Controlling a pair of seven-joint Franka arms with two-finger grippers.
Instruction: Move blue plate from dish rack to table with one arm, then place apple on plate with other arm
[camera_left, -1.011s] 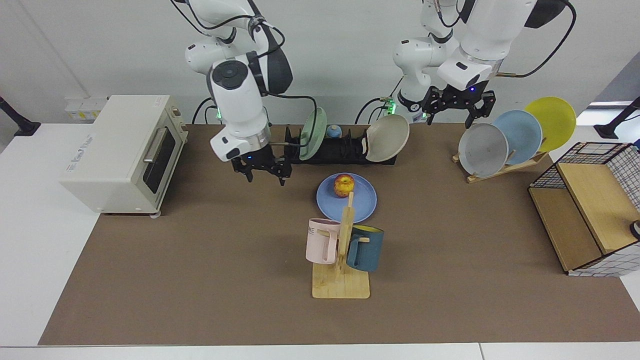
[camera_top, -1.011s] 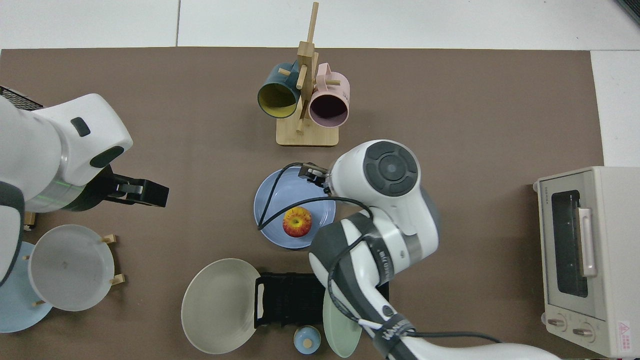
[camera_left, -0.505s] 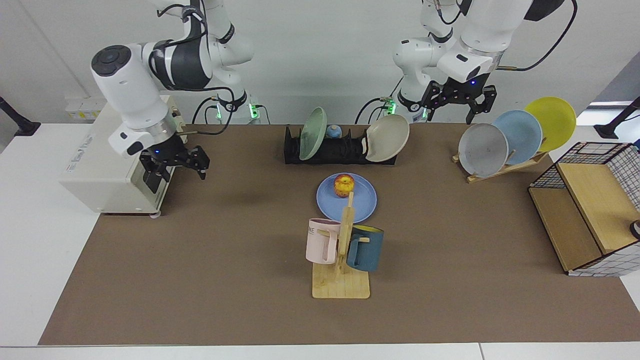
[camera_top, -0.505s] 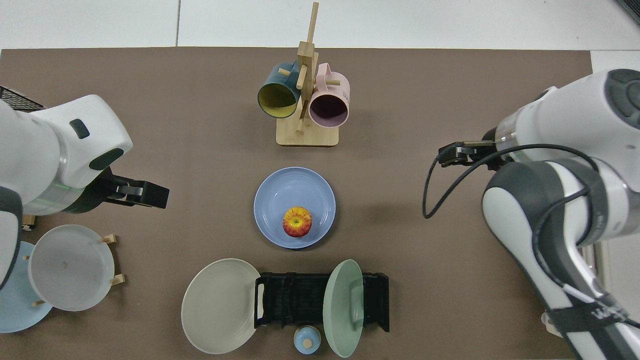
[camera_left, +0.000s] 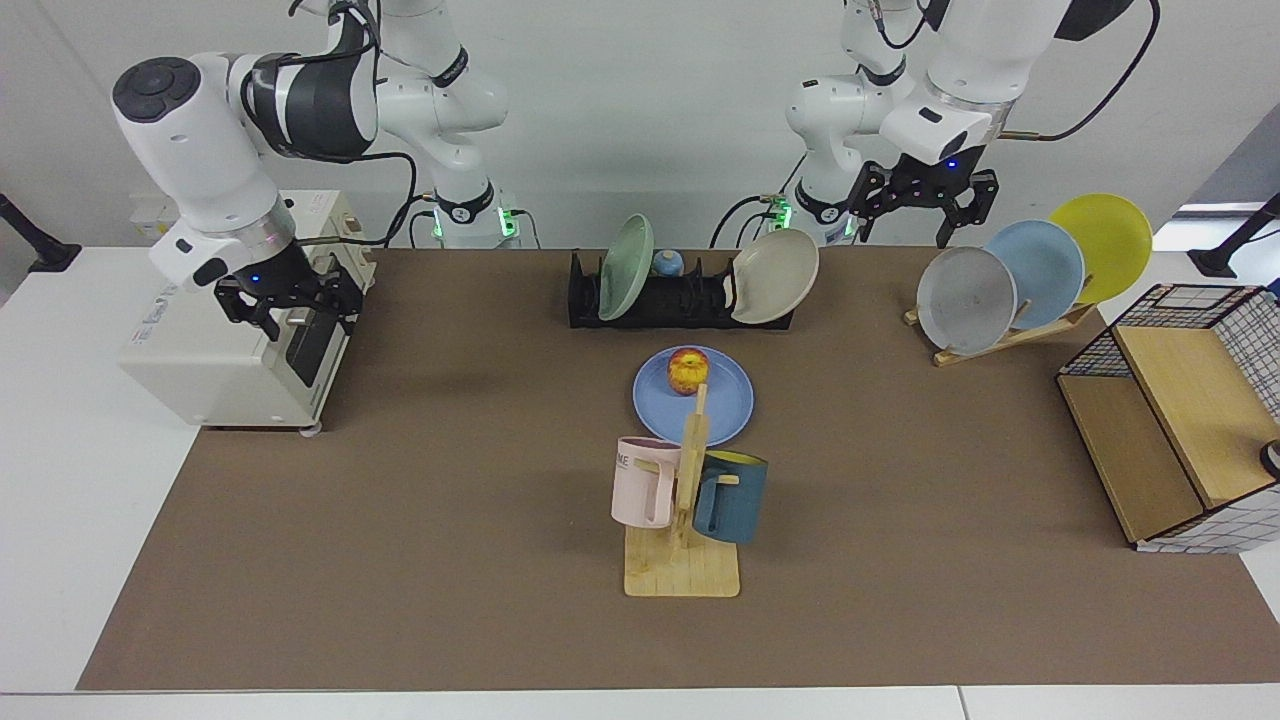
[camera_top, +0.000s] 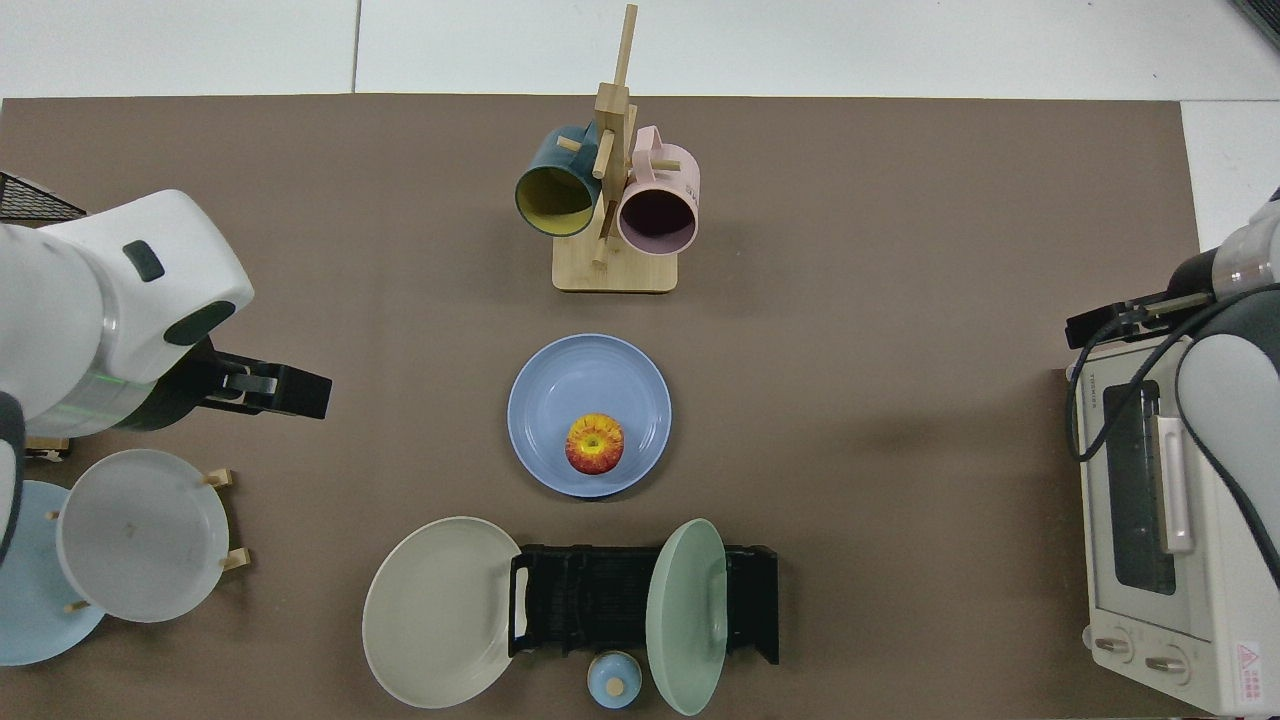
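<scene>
Since a second ago, my right arm has swung away from the middle of the tabletop (camera_left: 420, 560); its right gripper (camera_left: 290, 305) now hangs over the toaster oven (camera_left: 240, 330) at the tabletop's left edge in the facing view. Its fingers are spread and hold nothing. Nothing else has shifted.

Going left to right in the facing view, I count one toaster oven, then one black dish rack (camera_left: 680, 295) at the far edge holding two plates: a green plate (camera_left: 625, 268) standing in the slots and a beige plate (camera_left: 775, 277) leaning at its end. One small blue lidded pot (camera_left: 668, 262) sits behind the rack. Toward the middle of the tabletop from the rack lies the one blue plate (camera_left: 715, 405), flat on the tabletop, with the one apple (camera_left: 687, 371) resting on its far side. Nearer the front edge, one wooden mug stand (camera_left: 683, 560) carries two mugs, pink and dark teal.

Further right, one slanted wooden rack (camera_left: 1010, 335) holds three plates: grey, sky blue, yellow. My left gripper (camera_left: 925, 210) waits above it, fingers open and empty. One wire-sided wooden crate (camera_left: 1170, 420) sits at the right edge.
</scene>
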